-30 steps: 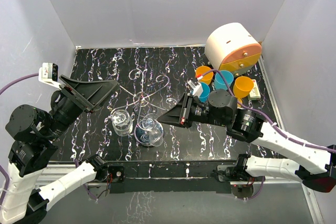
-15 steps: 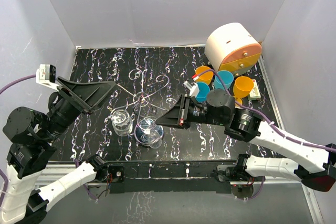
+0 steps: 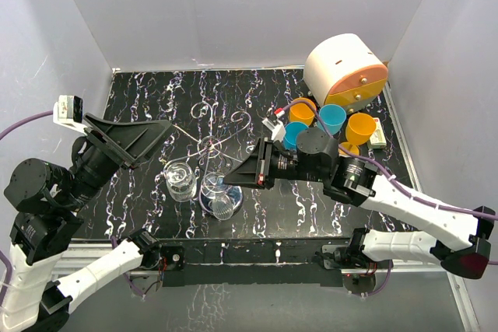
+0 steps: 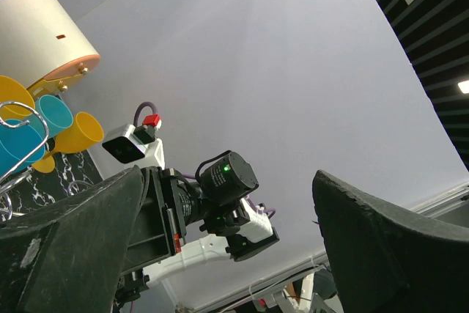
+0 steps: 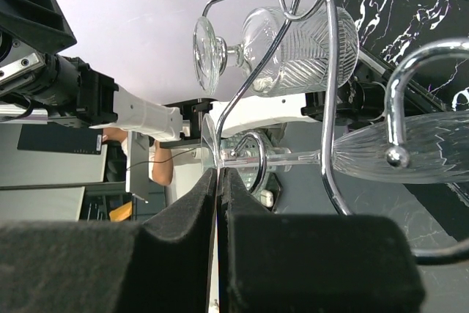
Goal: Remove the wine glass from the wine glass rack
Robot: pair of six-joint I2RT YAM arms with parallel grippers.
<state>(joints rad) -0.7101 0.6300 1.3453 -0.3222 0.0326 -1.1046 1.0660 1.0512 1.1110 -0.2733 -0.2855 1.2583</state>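
Note:
The wine glass rack [image 3: 208, 144] is a silver wire stand with curled arms at the middle of the black marbled table. Two clear wine glasses hang on it. One [image 3: 180, 179] hangs on the left, and it also shows in the right wrist view [image 5: 293, 49]. The other wine glass [image 3: 220, 194] hangs near the front. My right gripper [image 3: 233, 179] is shut on this glass's thin foot; in the right wrist view [image 5: 218, 174] the stem [image 5: 286, 157] still runs through a rack loop. My left gripper [image 3: 148, 134] is open and empty, raised to the left of the rack.
A white and orange round container [image 3: 346, 71] stands at the back right. Orange and blue cups [image 3: 332, 119] cluster in front of it, next to a small box [image 3: 378, 136]. White walls close in the table on three sides.
My right gripper has moved left toward the rack, and the front glass has shifted slightly down and left. The left arm has barely moved.

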